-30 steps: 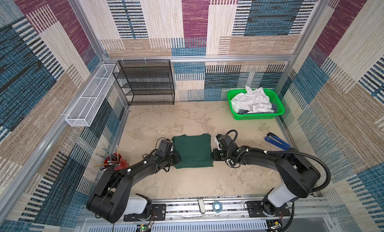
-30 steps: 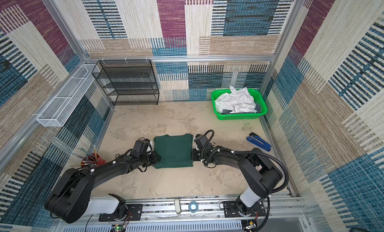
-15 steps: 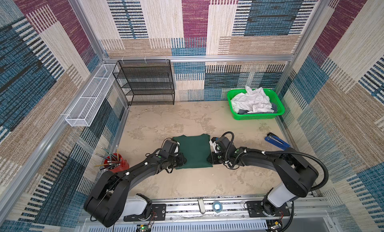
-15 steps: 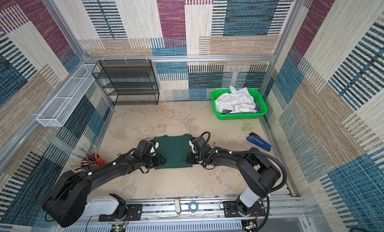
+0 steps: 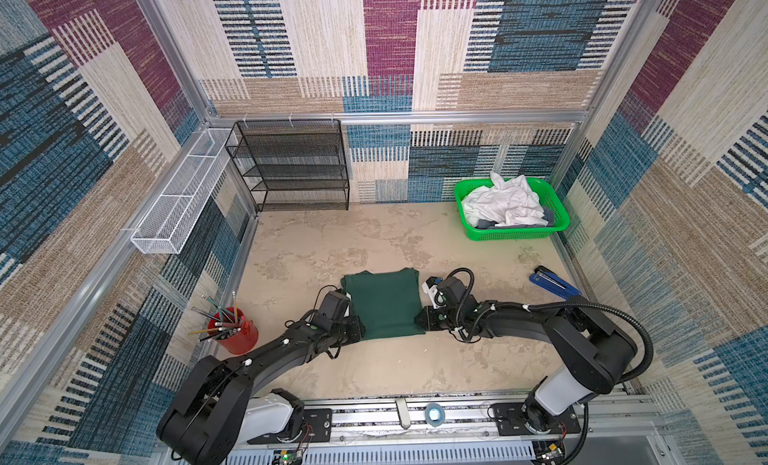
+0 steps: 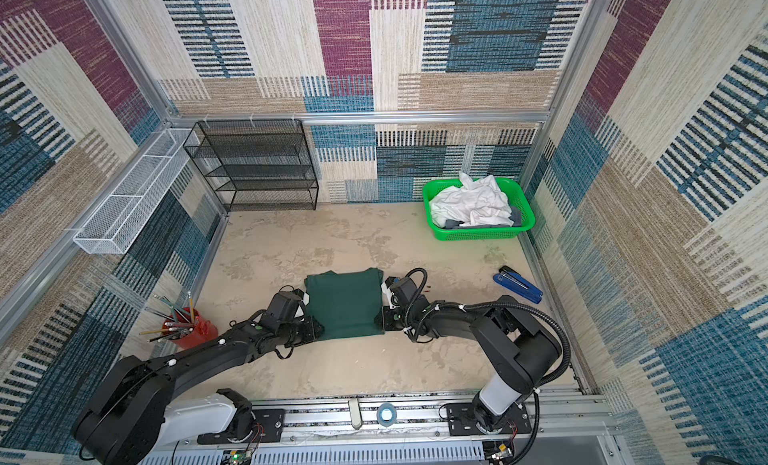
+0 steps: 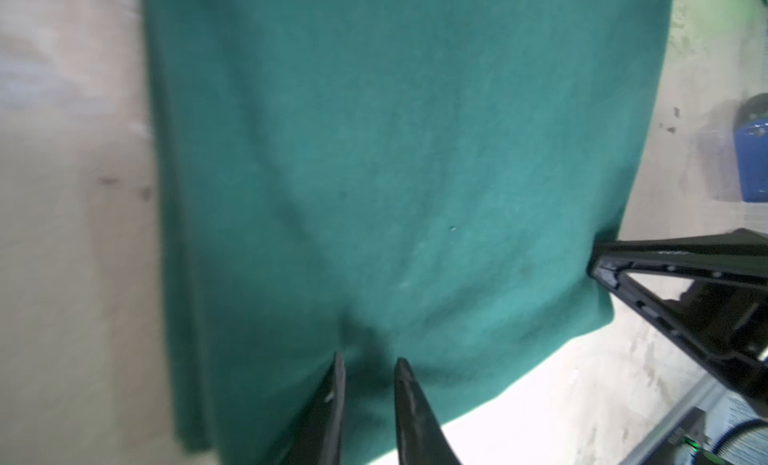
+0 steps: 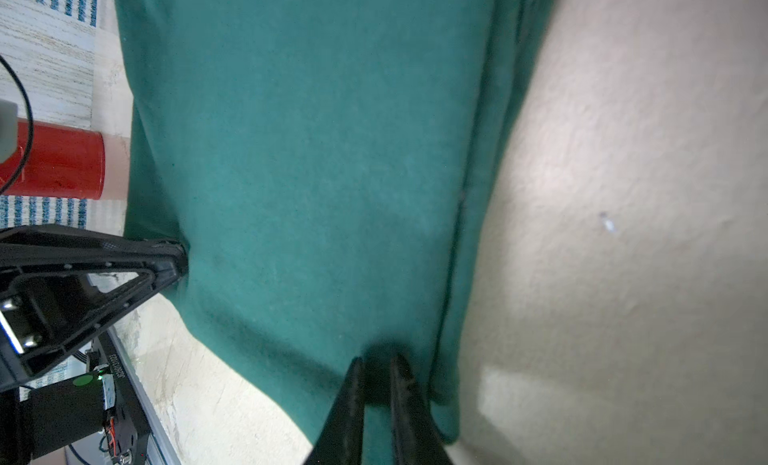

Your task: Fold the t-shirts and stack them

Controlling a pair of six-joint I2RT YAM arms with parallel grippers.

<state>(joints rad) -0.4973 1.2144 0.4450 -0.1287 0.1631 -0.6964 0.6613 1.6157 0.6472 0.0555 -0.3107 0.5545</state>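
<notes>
**Both Grippers Pinched on the Green Shirt**

The dark green t-shirt lies as a folded rectangle on the table, mid-width, nearer my base than the back wall, and I'm on it from both sides. My left gripper is at its left edge by the near corner, and my right gripper is at the right edge opposite.

In both top views my wrists hide the fingertips, so the grip doesn't show there. The wrist cameras settle it. On the left wrist, the left gripper has its jaws drawn to a narrow slit with green cloth pinched between, creases fanning out from it. The right wrist shows the same for the right gripper: jaws nearly closed, cloth nipped in the gap. That view also catches folded layers stacked along the shirt's right edge.

Each wrist sees the other gripper's tip against the cloth, plus the red cup or the blue stapler.

The top views reach the far right corner, where the white t-shirts are heaped over grey fabric in the green basket.
</notes>
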